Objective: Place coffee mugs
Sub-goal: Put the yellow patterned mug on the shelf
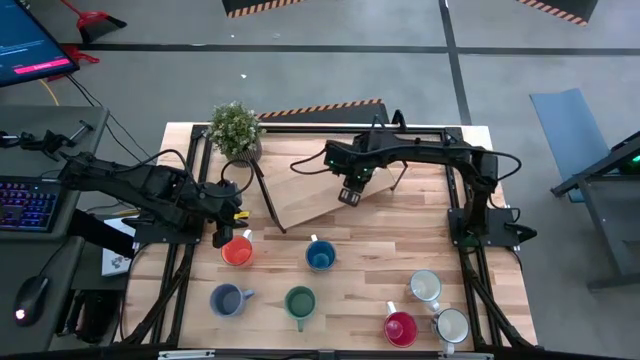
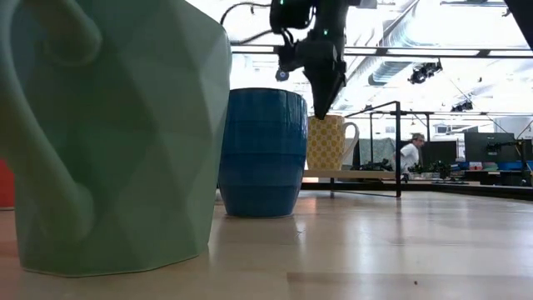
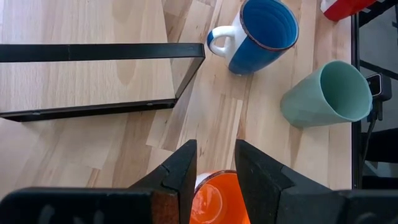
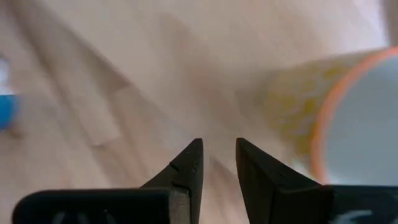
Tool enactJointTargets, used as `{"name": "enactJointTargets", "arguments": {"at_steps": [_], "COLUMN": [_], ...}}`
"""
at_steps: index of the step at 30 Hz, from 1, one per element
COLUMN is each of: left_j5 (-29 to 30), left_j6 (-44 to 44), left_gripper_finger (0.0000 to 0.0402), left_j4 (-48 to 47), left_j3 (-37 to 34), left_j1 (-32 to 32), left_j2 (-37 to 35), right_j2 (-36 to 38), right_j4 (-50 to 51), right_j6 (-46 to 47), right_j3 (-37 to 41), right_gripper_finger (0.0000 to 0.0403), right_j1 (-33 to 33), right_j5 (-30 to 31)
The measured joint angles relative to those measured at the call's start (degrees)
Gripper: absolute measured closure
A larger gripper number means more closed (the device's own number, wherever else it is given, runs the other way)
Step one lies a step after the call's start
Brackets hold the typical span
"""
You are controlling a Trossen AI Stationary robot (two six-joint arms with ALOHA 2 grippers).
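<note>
Down on the light wooden table (image 1: 380, 250) seven mugs can be counted from above, with an eighth showing only in the level and right wrist pictures. Nearest the left gripper (image 1: 228, 233) sits the orange mug (image 1: 236, 251), glossy inside, its rim directly under that gripper's two dark fingers (image 3: 180, 174), which stand a little apart with nothing clamped between them. Just to its right stands the bright blue mug (image 1: 320, 257), ribbed on the outside, blue inside, with a white handle. In the row nearer the front edge are the grey-blue mug (image 1: 226, 299), handle pointing right, and beside it the green mug (image 1: 299, 300), a pale faceted piece that fills the left of the low view. Farther right a cluster of three sits close together: the red mug (image 1: 400, 327) with a pink-red interior, one white mug (image 1: 425, 286) above it and a second white mug (image 1: 451, 325) just beside the red one. The right gripper (image 1: 349, 195) hangs over the tilted wooden board (image 1: 310, 195) at the back of the table, its fingers narrowly parted and empty; just beside it stands the cream mug (image 2: 327, 143), patterned in yellow with an orange rim and a white inside. A potted plant (image 1: 236, 130) stands at the table's rear left corner.
</note>
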State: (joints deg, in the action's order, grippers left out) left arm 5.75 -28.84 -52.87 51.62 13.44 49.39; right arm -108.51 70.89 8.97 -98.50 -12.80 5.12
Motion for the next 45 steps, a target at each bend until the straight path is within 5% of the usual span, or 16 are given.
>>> {"name": "enactJointTargets", "arguments": {"at_steps": [45], "left_j5": [0.00], "left_j6": [-2.47], "left_gripper_finger": [0.0303], "left_j4": [0.25], "left_j3": [0.00], "left_j1": [-0.01], "left_j2": [0.00], "right_j2": [-1.63], "right_j4": [-1.30], "right_j6": [-4.54], "right_j3": [-0.02], "right_gripper_finger": [0.0330], "right_j1": [-7.21], "right_j5": [0.68]}}
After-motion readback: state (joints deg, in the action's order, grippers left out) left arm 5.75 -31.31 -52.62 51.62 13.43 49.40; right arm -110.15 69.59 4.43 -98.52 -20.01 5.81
